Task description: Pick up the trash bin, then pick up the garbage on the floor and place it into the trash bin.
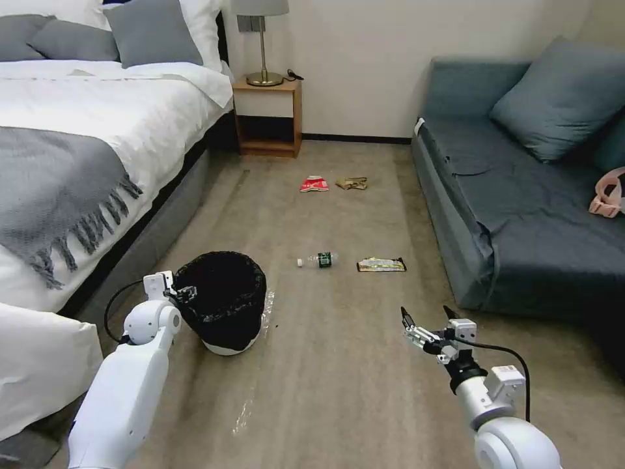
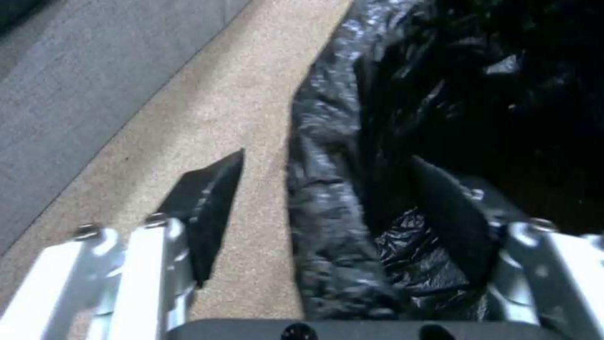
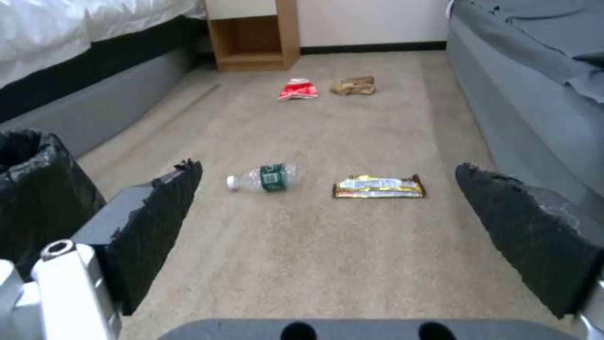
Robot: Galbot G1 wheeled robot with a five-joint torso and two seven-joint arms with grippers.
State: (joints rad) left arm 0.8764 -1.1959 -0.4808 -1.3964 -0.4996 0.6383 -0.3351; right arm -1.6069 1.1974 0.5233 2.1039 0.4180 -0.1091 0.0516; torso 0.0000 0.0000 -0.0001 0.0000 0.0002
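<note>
The trash bin (image 1: 224, 299), white with a wrinkly black bag (image 2: 440, 94), stands on the carpet beside the bed. My left gripper (image 1: 174, 290) is open at its near-left rim, with one finger (image 2: 207, 203) outside over the carpet and the other inside the bag. The garbage lies ahead on the floor: a clear bottle (image 1: 319, 260) with a green label, a yellow-black wrapper (image 1: 381, 264), and farther off a red-white snack bag (image 1: 314, 184) and a brown paper wad (image 1: 351, 183). My right gripper (image 1: 426, 316) hovers open and empty, short of the bottle (image 3: 264, 177) and wrapper (image 3: 379, 186).
A bed (image 1: 78, 163) with a grey throw runs along the left. A blue-grey sofa (image 1: 521, 215) lines the right. A wooden nightstand (image 1: 268, 117) with a lamp stands at the far wall. Open carpet lies between bed and sofa.
</note>
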